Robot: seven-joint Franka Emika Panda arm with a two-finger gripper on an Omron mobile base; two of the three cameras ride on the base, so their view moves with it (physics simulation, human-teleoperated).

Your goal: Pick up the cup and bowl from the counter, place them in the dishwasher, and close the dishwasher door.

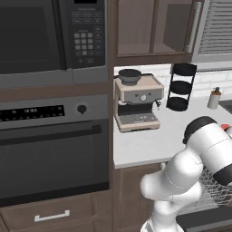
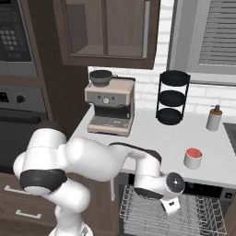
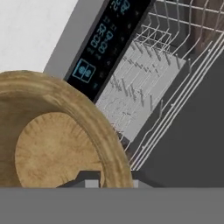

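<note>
Tan-brown bowl (image 3: pixel 57 144) pinched at its rim in my gripper (image 3: pixel 109 180), held over the dishwasher (image 3: pixel 144 92) wire rack | red cup (image 2: pixel 192 158) waits on counter (image 2: pixel 152 133) | left, I judge: bowl down, cup in, door shut

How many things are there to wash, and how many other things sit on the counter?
Cups: 1, red cup
Bowls: 1, tan bowl
Coffee machines: 1
Black tiered stands: 1
Bottles: 1
Total: 5
</note>
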